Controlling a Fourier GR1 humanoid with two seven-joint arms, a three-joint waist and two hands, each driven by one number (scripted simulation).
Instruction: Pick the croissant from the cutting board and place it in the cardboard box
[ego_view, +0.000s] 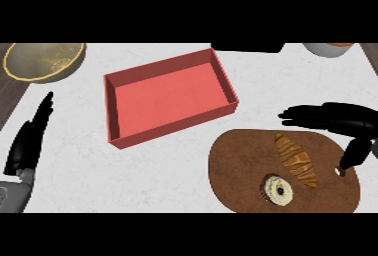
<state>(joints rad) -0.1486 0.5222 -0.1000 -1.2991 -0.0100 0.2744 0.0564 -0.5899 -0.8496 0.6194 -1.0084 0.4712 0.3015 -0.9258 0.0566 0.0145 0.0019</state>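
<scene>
Croissant (297, 159) lies on the brown cutting board (236, 170), toward its upper right part, long axis running down and to the right. Just below it on the same board sits a pale round pastry with a dark centre (280, 189) — not the thing to be taken. The red cardboard box (111, 107) stands well apart to the upper left, open side up and set at a slant, so whatever is carried there can go in from above without any lid to deal with.

The right hand (336, 120) hangs over the board's upper right edge, just beside the croissant's upper end. Its fingers are stretched leftward and relaxed, the thumb pointing down along the board's right rim; it grasps nothing. By my reading this is the posture of an approach — fingers on one side, thumb on the other, the croissant lying slightly left of and below the gap between them.

The left hand (29, 137) rests at the view's left edge, fingers straight and pointing up, holding nothing. A yellowish bowl (43, 60) stands at the upper left corner.
</scene>
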